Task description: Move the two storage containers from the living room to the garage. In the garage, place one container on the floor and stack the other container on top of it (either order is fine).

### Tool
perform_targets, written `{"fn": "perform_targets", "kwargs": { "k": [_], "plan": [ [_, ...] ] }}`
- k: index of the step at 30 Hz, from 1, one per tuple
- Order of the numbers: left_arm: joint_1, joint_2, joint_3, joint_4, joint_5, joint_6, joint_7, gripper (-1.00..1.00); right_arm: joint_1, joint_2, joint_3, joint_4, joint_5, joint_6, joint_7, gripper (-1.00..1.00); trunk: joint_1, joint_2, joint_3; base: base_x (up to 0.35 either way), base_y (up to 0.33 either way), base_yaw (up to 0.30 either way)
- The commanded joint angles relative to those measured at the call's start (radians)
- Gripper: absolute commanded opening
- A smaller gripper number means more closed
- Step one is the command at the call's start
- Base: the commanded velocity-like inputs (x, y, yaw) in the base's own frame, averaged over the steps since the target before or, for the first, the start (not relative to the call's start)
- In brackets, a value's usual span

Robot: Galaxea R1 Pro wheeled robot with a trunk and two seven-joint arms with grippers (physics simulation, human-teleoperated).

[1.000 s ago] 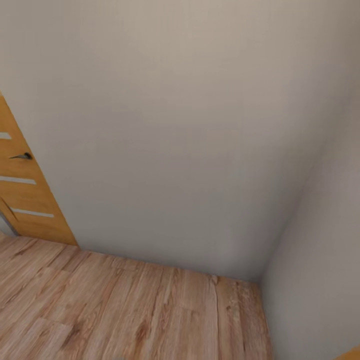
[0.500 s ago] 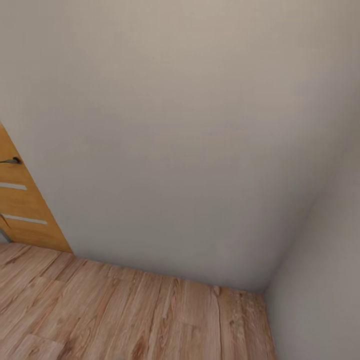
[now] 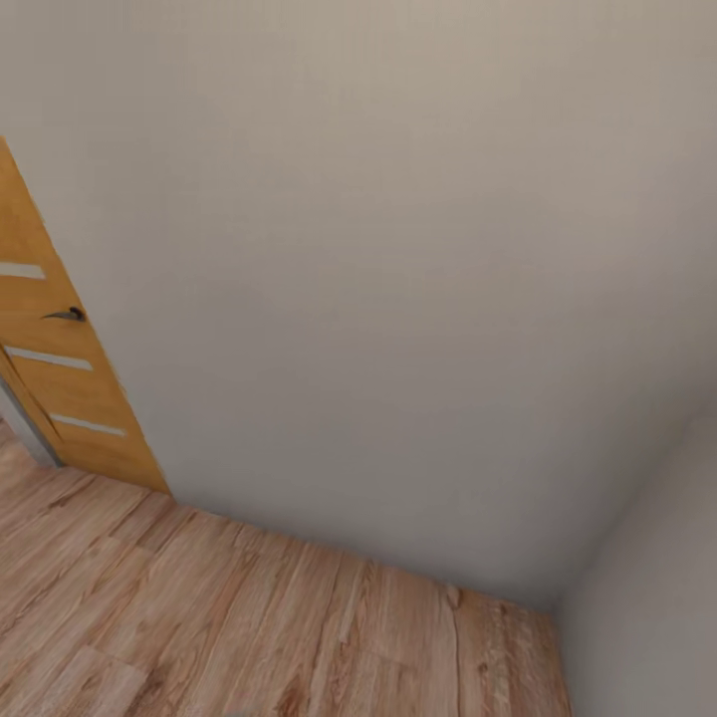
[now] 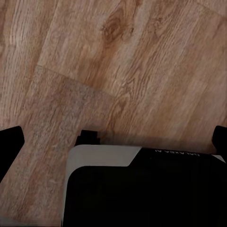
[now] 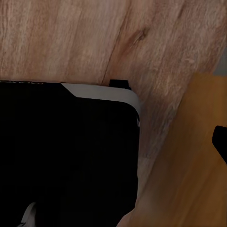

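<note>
You are facing a corner of plain pale walls that meet at the right of the head view, with light wood plank floor running along the bottom; this plank floor matches the living room, so you are on your way and neither storage container is in sight; at the left edge stands an orange-brown wooden door with pale slats and a dark handle, its foot touching the planks; your left wrist camera looks down on the same planks, with the robot's dark base and its light grey rim below, and the black tips of the left gripper's fingers sit at the two side edges of that picture, well apart, so the left gripper is spread and holds nothing; your right wrist camera shows planks, the dark base with its grey rim and an orange-brown surface beside it; only one black fingertip shows there, so I cannot tell how the right gripper stands
</note>
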Motion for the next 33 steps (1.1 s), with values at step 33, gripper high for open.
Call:
{"fn": "perform_targets", "kwargs": {
  "k": [33],
  "plan": [
    [0.000, 0.006, 0.000, 0.000, 0.011, 0.002, -0.005, 1.00, 0.000, 0.001, 0.008, 0.003, -0.007, -0.005, -0.001, 1.00, 0.000, -0.001, -0.002, 0.187, 0.000, 0.270]
  ]
}}
